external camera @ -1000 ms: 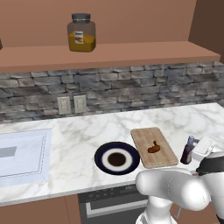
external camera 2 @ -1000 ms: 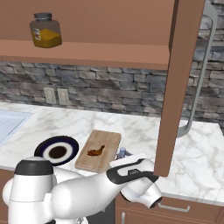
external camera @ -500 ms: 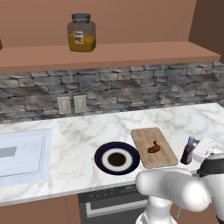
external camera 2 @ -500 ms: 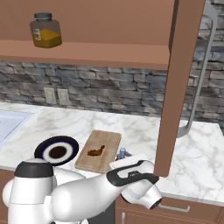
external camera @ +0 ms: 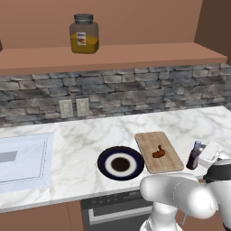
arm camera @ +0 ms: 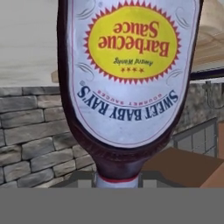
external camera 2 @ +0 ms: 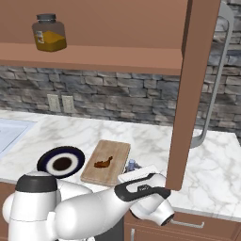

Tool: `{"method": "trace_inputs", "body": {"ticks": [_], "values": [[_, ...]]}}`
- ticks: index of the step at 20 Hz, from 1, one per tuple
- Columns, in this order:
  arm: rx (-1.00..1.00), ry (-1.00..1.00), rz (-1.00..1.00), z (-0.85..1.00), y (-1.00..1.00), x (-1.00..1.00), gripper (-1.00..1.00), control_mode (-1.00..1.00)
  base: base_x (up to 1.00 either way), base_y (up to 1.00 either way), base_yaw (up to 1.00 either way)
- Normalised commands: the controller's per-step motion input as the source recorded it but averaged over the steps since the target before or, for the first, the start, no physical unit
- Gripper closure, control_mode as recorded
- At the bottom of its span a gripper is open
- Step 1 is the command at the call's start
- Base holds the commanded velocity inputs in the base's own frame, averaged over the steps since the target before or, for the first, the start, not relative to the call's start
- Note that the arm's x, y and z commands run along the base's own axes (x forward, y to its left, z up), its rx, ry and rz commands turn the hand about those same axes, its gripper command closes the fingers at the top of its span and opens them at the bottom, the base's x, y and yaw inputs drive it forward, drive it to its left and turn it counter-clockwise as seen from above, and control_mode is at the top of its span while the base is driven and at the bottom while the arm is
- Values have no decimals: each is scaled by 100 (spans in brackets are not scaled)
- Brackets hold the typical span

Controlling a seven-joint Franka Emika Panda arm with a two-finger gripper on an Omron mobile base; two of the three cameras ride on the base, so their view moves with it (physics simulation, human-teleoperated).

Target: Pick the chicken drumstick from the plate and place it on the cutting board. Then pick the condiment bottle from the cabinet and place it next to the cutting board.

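Upside down on the condiment bottle (arm camera: pixel 129 78), the label reads "Sweet Baby Ray's", "Barbecue Sauce", "Award Winning".

An orange-filled jar (external camera: pixel 84 34) (grey lid) stands above a stone backsplash (external camera: pixel 135 90).

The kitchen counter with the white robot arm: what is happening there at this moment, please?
The white arm is handling the condiment bottle. Its end effector holds the bottle upright at the right side of the cutting board, low at the marble counter. The chicken drumstick already lies on the board, and the plate beside it has no meat on it. An orange-filled jar stands on the cabinet shelf above.
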Motion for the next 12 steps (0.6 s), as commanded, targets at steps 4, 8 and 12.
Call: {"method": "trace_inputs", "body": {"ticks": [4, 8, 12], "values": [[0, 0, 0, -18, 2, -1, 100, -100, 0, 0, 0], [-1, 0, 0, -19, 3, -2, 100, -100, 0, 0, 0], [-2, -2, 0, -21, 6, -4, 100, -100, 0, 0, 0]]}}
